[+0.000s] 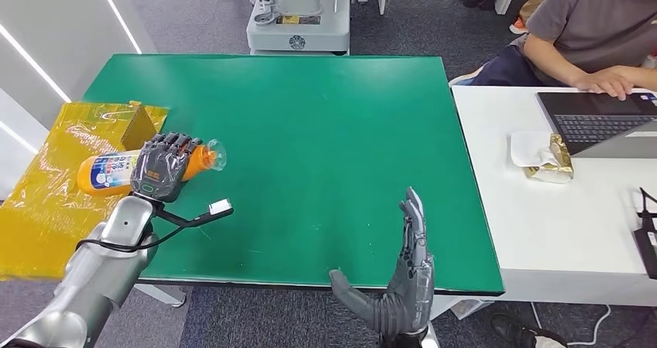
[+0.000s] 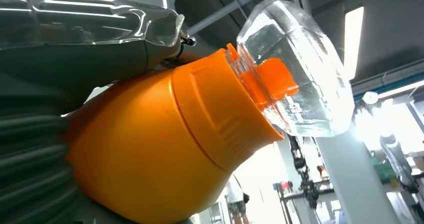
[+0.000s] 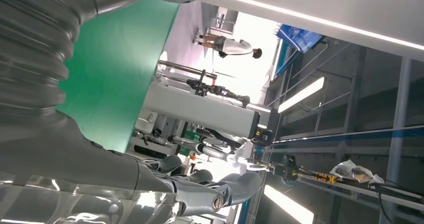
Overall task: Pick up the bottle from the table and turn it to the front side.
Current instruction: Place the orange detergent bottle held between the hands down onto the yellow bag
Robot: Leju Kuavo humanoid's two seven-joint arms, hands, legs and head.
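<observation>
Left hand [image 1: 161, 167] wraps its fingers around the bottle [image 1: 108, 171], held sideways above the table's [image 1: 325, 154] left edge, cap toward table centre. Right hand [image 1: 403, 286] open, empty, near edge. Grasp looks made; bottle is lifted, turn remains.

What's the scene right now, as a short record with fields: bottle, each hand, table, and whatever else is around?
bottle: orange bottle, held sideways in the air, clear cap pointing toward the table's middle
left hand: left hand wrapped over the bottle
right hand: right hand at the table's near edge, fingers straight, holding nothing
table: green table
left of table: yellow sheet with a brown box
right: white desk with laptop; person typing
</observation>
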